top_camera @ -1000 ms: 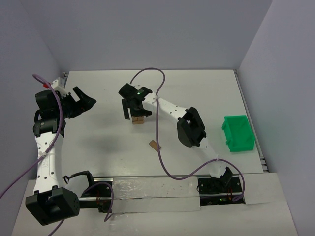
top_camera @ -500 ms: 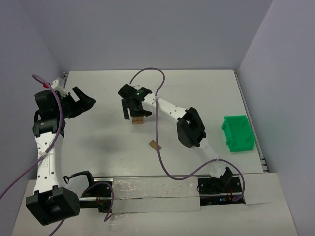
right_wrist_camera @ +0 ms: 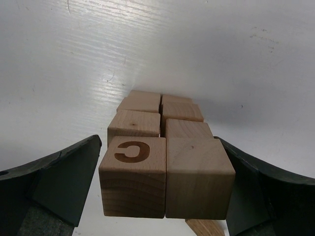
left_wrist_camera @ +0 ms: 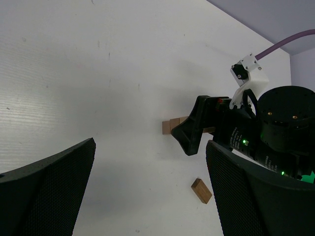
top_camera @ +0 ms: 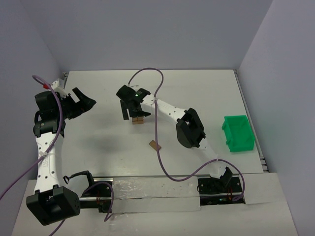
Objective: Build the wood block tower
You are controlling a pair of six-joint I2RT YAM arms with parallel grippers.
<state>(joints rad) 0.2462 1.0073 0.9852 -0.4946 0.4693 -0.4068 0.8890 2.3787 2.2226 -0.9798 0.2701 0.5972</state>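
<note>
Right wrist, right gripper [right_wrist_camera: 162, 189] splayed astride tower [right_wrist_camera: 167, 147]

wood block tower [right_wrist_camera: 167, 147]: light-brown, faint grain, one near block with dark-brown C | loose block [top_camera: 155, 145]: tan | bin [top_camera: 238, 133], right: green | table [top_camera: 197, 93]: white | cables [top_camera: 157, 130]: purple

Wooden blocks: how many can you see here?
9: eight stacked in pairs in the tower, one loose block lying on the table apart from it. Others may be hidden behind.
</note>
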